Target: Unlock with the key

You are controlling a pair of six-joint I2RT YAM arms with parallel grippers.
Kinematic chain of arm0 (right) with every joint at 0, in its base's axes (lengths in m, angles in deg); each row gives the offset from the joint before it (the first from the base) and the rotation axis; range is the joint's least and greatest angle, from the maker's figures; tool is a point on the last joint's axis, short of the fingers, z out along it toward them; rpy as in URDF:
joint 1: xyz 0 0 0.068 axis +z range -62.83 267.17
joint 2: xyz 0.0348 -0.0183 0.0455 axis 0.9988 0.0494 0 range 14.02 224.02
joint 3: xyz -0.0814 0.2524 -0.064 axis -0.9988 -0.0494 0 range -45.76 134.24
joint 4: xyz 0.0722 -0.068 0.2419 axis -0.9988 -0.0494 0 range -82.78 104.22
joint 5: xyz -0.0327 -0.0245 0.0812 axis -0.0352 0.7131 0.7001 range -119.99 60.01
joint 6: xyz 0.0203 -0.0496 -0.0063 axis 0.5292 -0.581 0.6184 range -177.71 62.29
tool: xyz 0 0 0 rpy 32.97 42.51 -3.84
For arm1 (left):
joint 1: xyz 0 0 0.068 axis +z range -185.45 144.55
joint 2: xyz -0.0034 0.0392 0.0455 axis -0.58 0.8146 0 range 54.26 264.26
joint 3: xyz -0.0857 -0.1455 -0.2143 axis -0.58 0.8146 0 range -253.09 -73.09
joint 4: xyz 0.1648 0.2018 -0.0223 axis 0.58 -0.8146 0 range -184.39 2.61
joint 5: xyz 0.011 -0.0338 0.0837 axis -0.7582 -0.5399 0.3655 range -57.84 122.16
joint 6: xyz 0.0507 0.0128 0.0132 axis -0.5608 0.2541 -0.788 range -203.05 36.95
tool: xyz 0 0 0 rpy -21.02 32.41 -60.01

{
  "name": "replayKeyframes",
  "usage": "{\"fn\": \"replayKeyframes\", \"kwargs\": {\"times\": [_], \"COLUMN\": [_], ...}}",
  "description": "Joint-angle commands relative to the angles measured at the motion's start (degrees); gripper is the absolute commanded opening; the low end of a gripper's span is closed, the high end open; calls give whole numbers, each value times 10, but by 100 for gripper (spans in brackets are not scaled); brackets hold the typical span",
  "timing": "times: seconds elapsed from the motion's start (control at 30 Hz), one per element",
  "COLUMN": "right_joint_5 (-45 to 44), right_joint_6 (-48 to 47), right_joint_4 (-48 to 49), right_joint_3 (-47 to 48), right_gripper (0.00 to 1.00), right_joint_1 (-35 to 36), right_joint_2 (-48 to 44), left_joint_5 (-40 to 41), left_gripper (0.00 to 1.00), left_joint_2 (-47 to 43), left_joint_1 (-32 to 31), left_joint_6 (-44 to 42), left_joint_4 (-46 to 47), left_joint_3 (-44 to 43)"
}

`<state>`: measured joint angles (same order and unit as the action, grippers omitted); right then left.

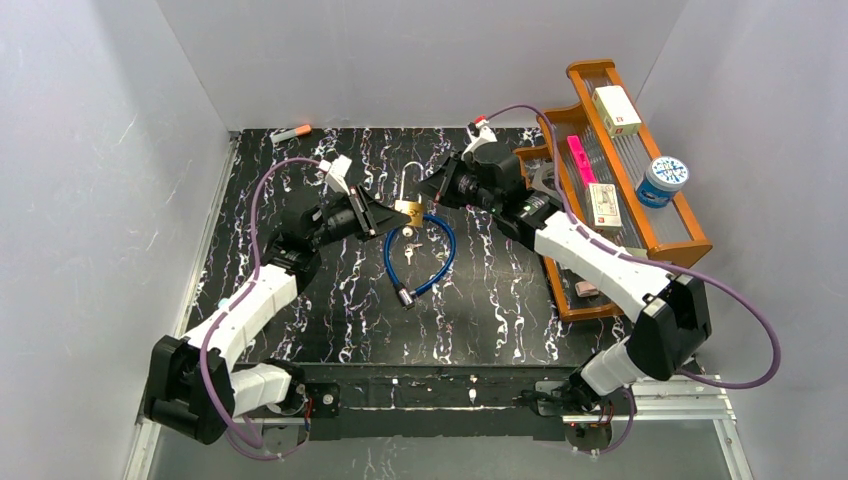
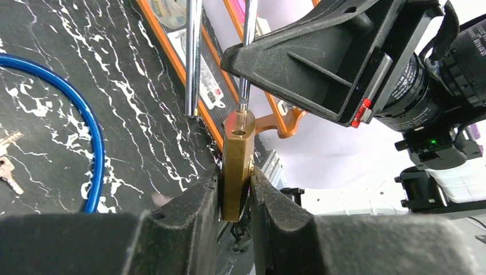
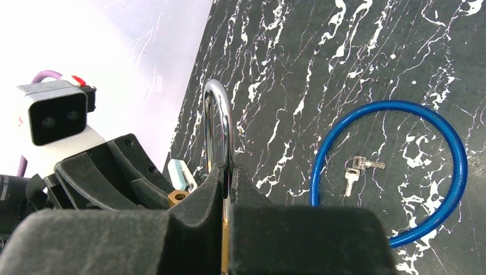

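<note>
Right of padlock [image 1: 411, 210], wooden rack [image 1: 690, 235]; holds boxes [image 1: 616, 108], pink item [image 1: 580, 158], jar [image 1: 662, 180]

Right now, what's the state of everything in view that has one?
padlock: upright, open
shackle: one leg out of the padlock
keys: flat on the table, inside the cable loop, one more in the lock
blue cable: lying in a loop on the table
left end effector: shut on the padlock
right end effector: shut on the shackle
</note>
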<state>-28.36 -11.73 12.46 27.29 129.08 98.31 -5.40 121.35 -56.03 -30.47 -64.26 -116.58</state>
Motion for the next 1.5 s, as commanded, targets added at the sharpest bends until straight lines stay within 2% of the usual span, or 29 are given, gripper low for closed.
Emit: {"fn": "replayKeyframes", "kwargs": {"times": [0.0,0.03,0.07,0.13,0.17,0.27,0.33,0.43,0.67,0.93,1.1,1.27,1.47], "right_joint_5": [10,6,1,-6,-9,-13,-13,-14,-29,-23,-22,-20,-21], "right_joint_6": [35,35,33,27,26,20,13,0,-18,-3,6,12,15], "right_joint_4": [6,-11,-27,-50,-59,-54,-49,-60,-43,-33,-32,-29,-34], "right_joint_3": [71,75,82,93,98,100,103,118,92,47,30,23,19], "right_gripper": [1,4,15,24,33,51,58,60,62,62,62,61,62], "right_joint_1": [4,4,4,4,4,4,3,-1,-2,-4,-4,-3,-4], "right_joint_2": [17,24,29,38,40,37,36,47,30,-1,-19,-30,-41], "left_joint_5": [46,64,83,118,127,125,92,70,202,243,205,146,170], "left_gripper": [0,0,0,0,0,0,0,0,0,0,0,0,0], "left_joint_2": [-14,-20,-24,-31,-34,-40,-45,-58,-60,-17,26,73,122], "left_joint_1": [-1,-1,-1,-1,-1,-1,-1,-1,-1,3,54,115,136], "left_joint_6": [-43,-63,-90,-136,-155,-196,-214,-234,-237,-169,-111,-52,-57], "left_joint_4": [-18,-45,-81,-141,-160,-188,-189,-197,-273,-234,-173,-73,-58], "left_joint_3": [-12,-17,-26,-43,-48,-57,-59,-63,-71,-43,-33,-6,-5]}}
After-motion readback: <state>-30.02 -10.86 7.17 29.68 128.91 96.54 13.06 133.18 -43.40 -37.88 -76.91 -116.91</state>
